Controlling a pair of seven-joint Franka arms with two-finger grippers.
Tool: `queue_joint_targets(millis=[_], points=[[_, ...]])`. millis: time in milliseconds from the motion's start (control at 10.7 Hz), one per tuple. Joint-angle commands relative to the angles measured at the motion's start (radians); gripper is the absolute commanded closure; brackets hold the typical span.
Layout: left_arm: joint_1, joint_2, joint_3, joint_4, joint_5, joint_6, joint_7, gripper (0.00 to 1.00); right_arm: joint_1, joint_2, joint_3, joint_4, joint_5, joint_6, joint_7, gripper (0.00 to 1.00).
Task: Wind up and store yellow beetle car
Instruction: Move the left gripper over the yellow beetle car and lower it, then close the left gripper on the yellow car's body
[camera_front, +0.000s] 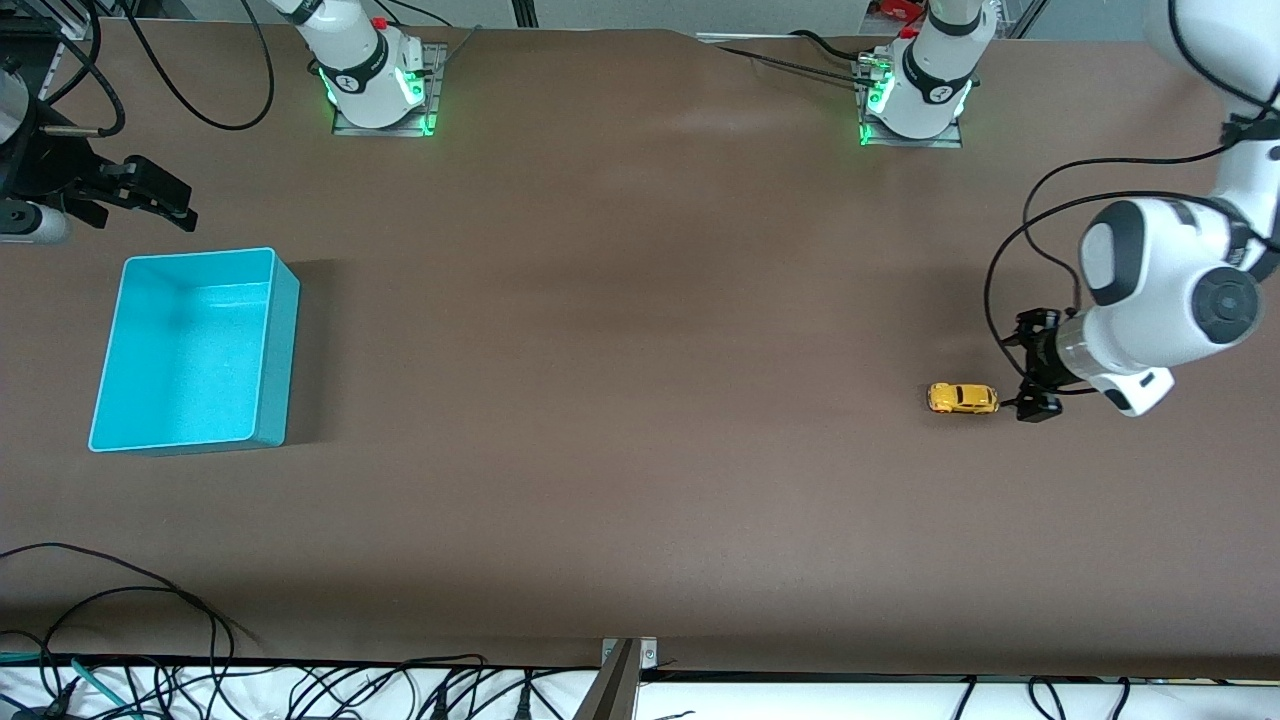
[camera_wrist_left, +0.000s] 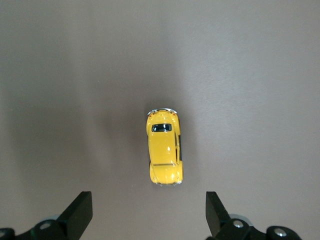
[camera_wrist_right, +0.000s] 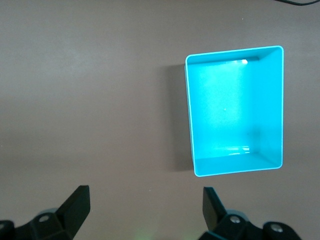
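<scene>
Yellow beetle car (camera_front: 962, 398) mid-right of frame; left gripper (camera_front: 1036, 365) beside it, unclenched; right gripper (camera_front: 125, 195) upper left, unclenched.

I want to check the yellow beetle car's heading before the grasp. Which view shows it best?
The left wrist view: the yellow beetle car fills the middle, seen from above, ahead of the open left gripper. The front view shows it only as a tiny shape beside that gripper. The right wrist view shows only the teal bin.

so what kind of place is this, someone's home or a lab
Most likely a robotics lab. Two arms are bolted to a brown table, loose cables hang along its edge, and the only things on it are a toy car and a teal bin.
</scene>
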Motion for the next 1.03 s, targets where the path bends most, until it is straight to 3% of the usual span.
queue_joint_targets(millis=[0,281,938], points=[[0.003,-0.018,-0.001,-0.123,-0.014,0.143,-0.023,0.00,-0.001,0.001,-0.002,0.015,0.018,-0.006,-0.005,0.00],[0.009,0.019,0.001,-0.188,-0.014,0.288,-0.031,0.00,-0.001,0.001,-0.002,0.015,0.016,-0.006,-0.005,0.00],[0.011,0.094,0.001,-0.177,-0.006,0.453,-0.074,0.00,-0.001,0.001,-0.002,0.015,0.018,-0.006,-0.005,0.00]])
